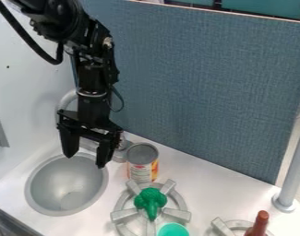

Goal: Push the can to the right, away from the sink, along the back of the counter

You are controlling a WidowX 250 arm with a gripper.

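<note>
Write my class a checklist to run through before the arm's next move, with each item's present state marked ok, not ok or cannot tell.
1. Gripper fingers apart: ok, with a wide gap between them.
2. Gripper holding nothing: ok, no object between its fingers.
3. Tin can upright beside the sink: ok.
4. Toy broccoli on the stove burner: ok, near its middle.
5. Safe clearance between gripper and can: cannot tell, since one slanted view leaves depth unclear.
6. Brown handle wholly in view: not ok, the bottom edge of the picture cuts it off.
</note>
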